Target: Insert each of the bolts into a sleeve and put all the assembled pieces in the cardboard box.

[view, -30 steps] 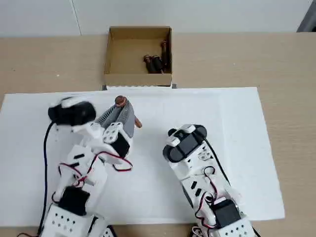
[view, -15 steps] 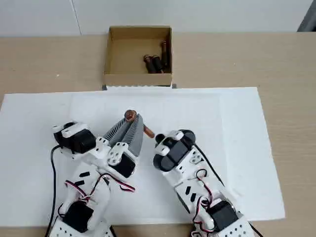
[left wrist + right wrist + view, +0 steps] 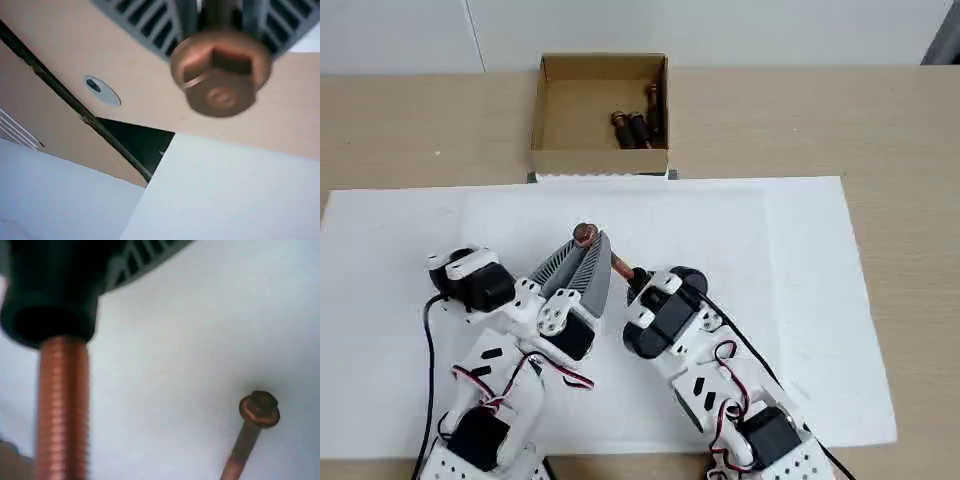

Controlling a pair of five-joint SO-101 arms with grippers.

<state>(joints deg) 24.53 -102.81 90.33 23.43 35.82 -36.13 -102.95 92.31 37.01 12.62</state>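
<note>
A light wooden table (image 3: pixel 880 130) carries a white paper sheet (image 3: pixel 800 300) across the middle and lower part of the high view, and both arms rise from the frame's bottom edge. At the centre of that view the left gripper (image 3: pixel 586 246) is pinched narrow on a copper-coloured hex-head bolt (image 3: pixel 604 254). Its grey ribbed fingers (image 3: pixel 150 25) hold just beneath the flanged head, which leaves the threaded shank bare and pointing toward the lower right. Just right of centre the right gripper (image 3: pixel 640 284) grips a short black cylindrical sleeve (image 3: pixel 49 305) by its body, so the open bore faces the shank. In the upper left of the right wrist view the tip of the threads is just in front of the sleeve's mouth. Both parts hang above the paper, which looks meant to let the two arms line them up on one axis without the sheet dragging on either. The step in hand appears to be the insertion itself, not yet begun, since the bolt is still being lined up. In the lower right of the right wrist view a second copper bolt (image 3: pixel 259 410) lies loose on the paper, probably the next one to fit. At the top centre of the high view the open brown cardboard box (image 3: pixel 600 160) sits just beyond the paper's far edge. Several dark assembled pieces (image 3: pixel 635 125) lie against its right wall, near enough for an easy drop.
</note>
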